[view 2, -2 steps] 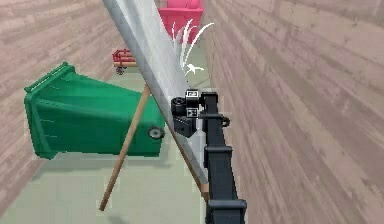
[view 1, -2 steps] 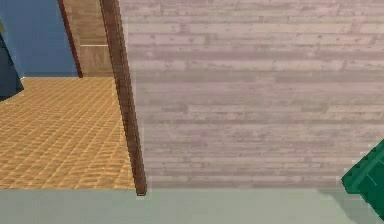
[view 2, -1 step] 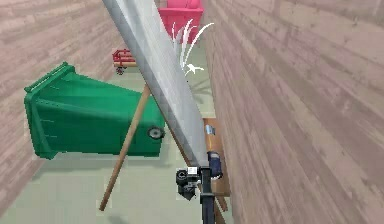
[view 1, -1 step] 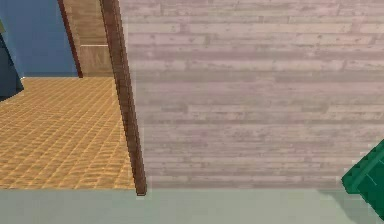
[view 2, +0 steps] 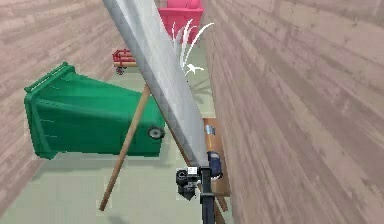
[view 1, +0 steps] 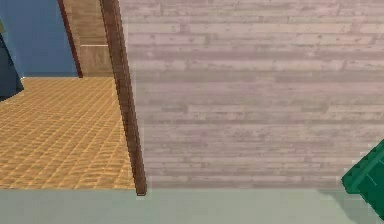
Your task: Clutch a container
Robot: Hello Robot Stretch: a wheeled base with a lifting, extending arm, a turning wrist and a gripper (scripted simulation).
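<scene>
A large green wheeled bin [view 2: 85, 118] lies tipped on its side on the pale floor at the arm side view's left, with its black wheel [view 2: 155, 132] toward the middle. A green corner of the bin [view 1: 368, 182] shows at the forward view's bottom right. A pink container [view 2: 180, 18] stands far back at the top. The arm's dark bar [view 2: 206, 198] rises from the bottom edge. The gripper [view 2: 186, 181] is a small dark shape left of it, low and to the right of the bin. I cannot tell whether it holds anything.
A long grey plank [view 2: 160, 70] leans across the arm side view, with a thin brown stick [view 2: 125, 150] under it. A small wooden board [view 2: 214, 150] lies by the right plank wall [view 2: 300, 100]. A red cart [view 2: 125, 60] stands far back. Ahead are a plank wall [view 1: 250, 90], a dark door post [view 1: 125, 100] and an orange floor [view 1: 60, 130].
</scene>
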